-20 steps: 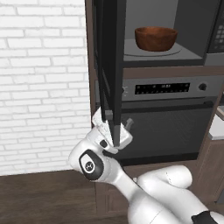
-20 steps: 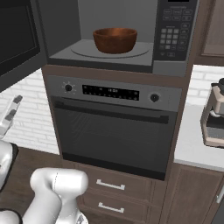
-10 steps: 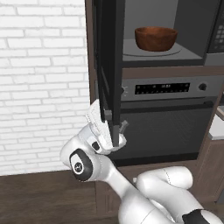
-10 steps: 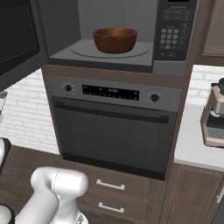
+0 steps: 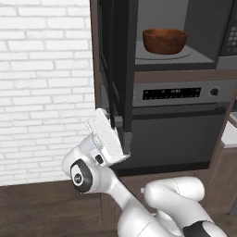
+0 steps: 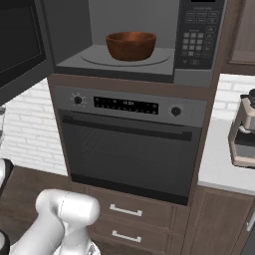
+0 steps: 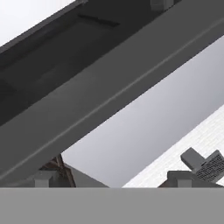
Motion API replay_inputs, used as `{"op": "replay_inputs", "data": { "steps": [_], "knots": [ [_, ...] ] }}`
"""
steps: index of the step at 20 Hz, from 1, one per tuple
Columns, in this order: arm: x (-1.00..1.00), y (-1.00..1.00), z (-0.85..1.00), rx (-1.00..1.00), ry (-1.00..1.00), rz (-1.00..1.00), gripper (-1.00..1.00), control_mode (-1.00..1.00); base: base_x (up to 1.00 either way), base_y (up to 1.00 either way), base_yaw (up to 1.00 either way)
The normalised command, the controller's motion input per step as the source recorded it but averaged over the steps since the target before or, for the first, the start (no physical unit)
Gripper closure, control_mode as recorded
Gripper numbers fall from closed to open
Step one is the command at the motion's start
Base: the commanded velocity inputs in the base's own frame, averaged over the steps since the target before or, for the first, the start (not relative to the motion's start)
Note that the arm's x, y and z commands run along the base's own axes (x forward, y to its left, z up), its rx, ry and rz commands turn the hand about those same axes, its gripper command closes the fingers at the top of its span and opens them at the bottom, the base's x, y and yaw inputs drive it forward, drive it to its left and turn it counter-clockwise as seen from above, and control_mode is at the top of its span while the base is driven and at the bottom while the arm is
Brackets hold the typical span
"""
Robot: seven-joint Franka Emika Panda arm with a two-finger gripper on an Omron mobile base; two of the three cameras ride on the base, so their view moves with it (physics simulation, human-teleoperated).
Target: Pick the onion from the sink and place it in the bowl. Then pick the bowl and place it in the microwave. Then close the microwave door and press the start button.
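Left base view has our bowl (image 5: 165,40) already sitting inside the microwave (image 5: 203,28), up and right of the jaws. Our gripper (image 5: 119,139) is spread wide, holding nothing, right at the open microwave door (image 5: 119,69). Closing it and pressing start are left, we reckon.

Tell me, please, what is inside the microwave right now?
The bowl sits on the round turntable inside the microwave, whose door stands open. The bowl's walls hide its contents, so the onion cannot be confirmed.
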Motion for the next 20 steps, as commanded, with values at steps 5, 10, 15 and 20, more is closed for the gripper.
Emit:
{"op": "replay_inputs", "data": {
  "steps": [5, 10, 15, 20],
  "knots": [
    [0.07, 0.9, -0.03, 0.0, -0.01, 0.25, -1.0, -1.0, 0.0, 0.0, 0.0],
    [-0.27, 0.14, 0.59, 0.02, -0.16, 0.11, -1.0, -1.0, 0.0, 0.0, 0.0],
    [-0.25, -0.63, 0.31, 0.24, -0.22, 0.07, -1.0, -1.0, 0.0, 0.0, 0.0],
    [-0.24, -0.96, 0.21, 0.34, -0.27, 0.18, -1.0, -1.0, 0.0, 0.0, 0.0]
  ]
}}
